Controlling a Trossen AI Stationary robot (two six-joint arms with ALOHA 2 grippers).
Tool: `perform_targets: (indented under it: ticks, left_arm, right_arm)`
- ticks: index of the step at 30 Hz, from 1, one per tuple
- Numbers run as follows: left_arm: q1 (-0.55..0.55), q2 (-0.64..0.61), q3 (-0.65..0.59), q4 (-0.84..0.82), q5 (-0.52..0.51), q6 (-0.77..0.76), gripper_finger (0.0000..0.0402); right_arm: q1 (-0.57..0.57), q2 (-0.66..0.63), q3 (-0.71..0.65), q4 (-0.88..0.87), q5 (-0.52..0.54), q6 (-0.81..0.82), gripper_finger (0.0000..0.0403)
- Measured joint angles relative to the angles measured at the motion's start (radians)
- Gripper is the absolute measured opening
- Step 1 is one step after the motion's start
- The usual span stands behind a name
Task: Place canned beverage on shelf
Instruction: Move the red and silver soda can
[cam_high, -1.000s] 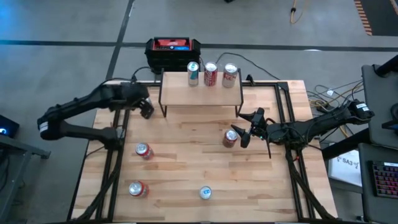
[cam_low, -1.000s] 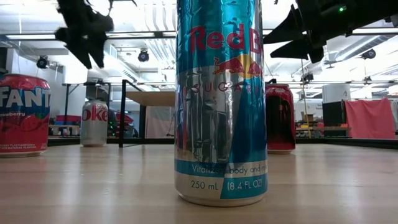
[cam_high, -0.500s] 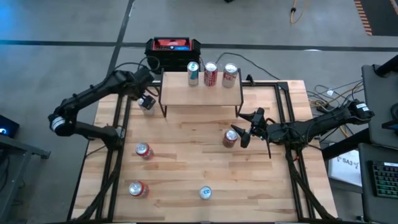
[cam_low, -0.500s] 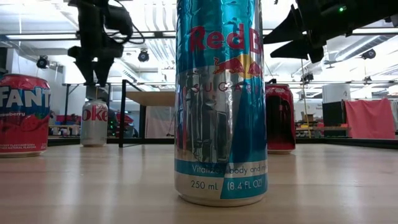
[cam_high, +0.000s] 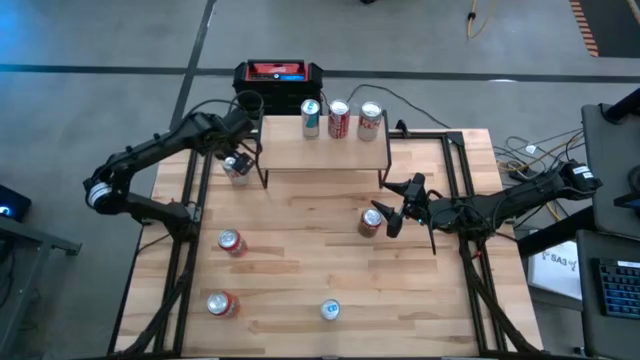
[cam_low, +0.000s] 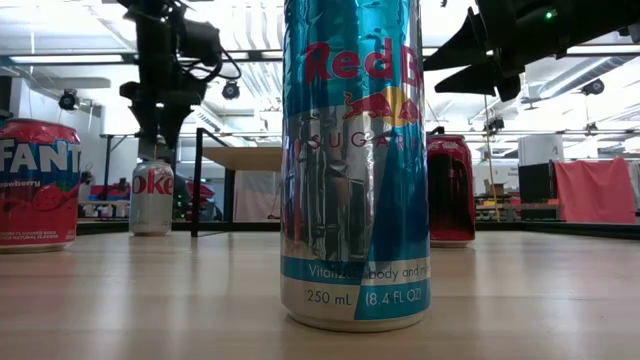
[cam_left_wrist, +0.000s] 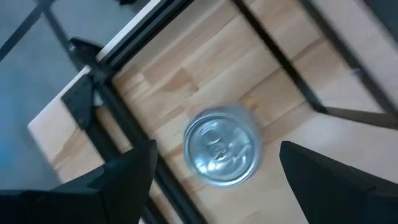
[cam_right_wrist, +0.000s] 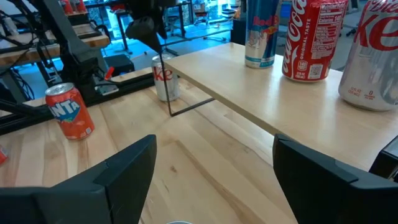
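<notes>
A silver Diet Coke can (cam_left_wrist: 222, 147) stands upright on the table beside the shelf's left front leg; it also shows in the low view (cam_low: 152, 198). My left gripper (cam_high: 238, 160) hangs open just above it, pointing down, with a finger (cam_left_wrist: 127, 177) on either side and clear of it. The shelf (cam_high: 322, 148), a light wooden board on thin black legs, carries three upright cans (cam_high: 339, 118). My right gripper (cam_high: 392, 212) waits open over a red can (cam_high: 371, 221) at the table's right.
A Fanta can (cam_high: 232, 241), another red can (cam_high: 222, 304) and a blue Red Bull can (cam_high: 330, 311) stand on the near half of the table. A black-and-red box (cam_high: 278, 82) sits behind the shelf. Black frame rails run along the table's left and right sides.
My left gripper has swung toward the table's far edge and the shelf, turned to point down, and come down over the silver can. The can has stayed where it was.
</notes>
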Motion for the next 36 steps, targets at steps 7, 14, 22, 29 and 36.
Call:
perform_targets:
  ticks: [7,14,22,29,36]
  left_arm:
    - [0.0,-0.007,0.0,0.033,0.089,0.049,0.0324]
    - [0.0,-0.008,-0.002,0.017,0.141,0.061,0.0324]
    - [0.012,-0.009,-0.004,-0.023,0.143,0.079,0.0324]
    - [0.074,-0.004,-0.013,-0.058,0.169,0.022,0.0324]
    - [0.137,0.021,-0.016,-0.04,0.238,0.039,0.0324]
  right_arm:
    - [0.0,0.0,0.0,0.0,0.0,0.0,0.0299]
    - [0.0,0.0,0.0,0.0,0.0,0.0,0.0299]
    - [0.0,0.0,0.0,0.0,0.0,0.0,0.0299]
    - [0.0,0.0,0.0,0.0,0.0,0.0,0.0299]
    - [0.0,0.0,0.0,0.0,0.0,0.0,0.0299]
